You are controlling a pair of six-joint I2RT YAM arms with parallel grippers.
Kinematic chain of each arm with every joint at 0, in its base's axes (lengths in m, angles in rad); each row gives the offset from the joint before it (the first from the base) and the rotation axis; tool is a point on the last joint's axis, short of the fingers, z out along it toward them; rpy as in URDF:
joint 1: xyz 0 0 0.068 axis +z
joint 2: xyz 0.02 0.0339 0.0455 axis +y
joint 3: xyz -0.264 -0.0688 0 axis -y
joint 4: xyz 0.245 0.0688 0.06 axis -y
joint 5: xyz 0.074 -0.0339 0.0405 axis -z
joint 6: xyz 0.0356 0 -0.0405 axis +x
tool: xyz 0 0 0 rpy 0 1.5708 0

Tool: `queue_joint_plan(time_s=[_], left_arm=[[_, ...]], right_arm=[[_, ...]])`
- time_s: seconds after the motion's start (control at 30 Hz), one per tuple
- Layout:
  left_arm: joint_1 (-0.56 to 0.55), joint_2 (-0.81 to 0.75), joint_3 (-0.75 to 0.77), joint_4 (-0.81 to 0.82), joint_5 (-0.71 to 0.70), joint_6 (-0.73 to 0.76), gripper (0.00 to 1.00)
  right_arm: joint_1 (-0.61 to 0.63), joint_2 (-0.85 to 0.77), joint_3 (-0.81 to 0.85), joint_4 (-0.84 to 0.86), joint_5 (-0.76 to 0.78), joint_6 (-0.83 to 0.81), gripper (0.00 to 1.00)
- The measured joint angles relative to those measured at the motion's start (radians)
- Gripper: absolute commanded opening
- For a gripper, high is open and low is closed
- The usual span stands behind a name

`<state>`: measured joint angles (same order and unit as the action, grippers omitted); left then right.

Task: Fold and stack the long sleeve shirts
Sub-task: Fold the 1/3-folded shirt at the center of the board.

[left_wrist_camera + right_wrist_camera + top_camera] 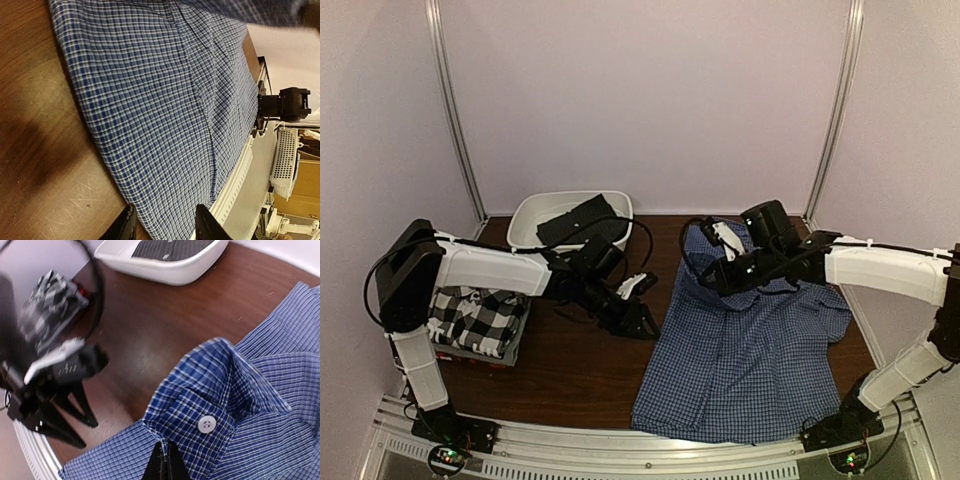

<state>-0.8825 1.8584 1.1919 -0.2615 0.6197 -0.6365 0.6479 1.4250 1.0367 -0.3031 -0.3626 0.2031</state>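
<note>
The blue-and-white check shirt lies spread on the right half of the table. My right gripper is shut on its buttoned cuff near the shirt's far left, pinching the cloth edge between closed fingertips. My left gripper is open and empty, just left of the shirt. In the left wrist view its fingers straddle the shirt's edge without touching it. The black-and-white plaid shirt lies folded on a stack at the left, with a red one under it.
A white oval basin with a dark garment in it stands at the back left. The metal rail runs along the near edge. The left arm's black fingers show in the right wrist view.
</note>
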Motion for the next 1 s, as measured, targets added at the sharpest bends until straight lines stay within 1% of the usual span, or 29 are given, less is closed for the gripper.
queue_joint_plan(time_s=[0.13, 0.27, 0.37, 0.63, 1.0], left_arm=[[0.019, 0.0, -0.019, 0.001, -0.02, -0.013, 0.41], [0.027, 0.0, -0.042, -0.001, -0.038, -0.019, 0.41], [0.027, 0.0, -0.044, 0.0, -0.041, -0.021, 0.41], [0.027, 0.0, -0.05, 0.0, -0.042, -0.022, 0.41], [0.027, 0.0, -0.076, 0.002, -0.042, -0.028, 0.41]], right_arm=[[0.113, 0.0, -0.098, -0.028, 0.003, 0.005, 0.01], [0.14, 0.0, -0.208, -0.018, -0.001, 0.037, 0.03], [0.149, 0.0, -0.257, -0.005, -0.001, 0.065, 0.03], [0.199, 0.01, -0.274, 0.081, -0.011, 0.119, 0.03], [0.28, 0.073, -0.296, 0.203, -0.042, 0.196, 0.03]])
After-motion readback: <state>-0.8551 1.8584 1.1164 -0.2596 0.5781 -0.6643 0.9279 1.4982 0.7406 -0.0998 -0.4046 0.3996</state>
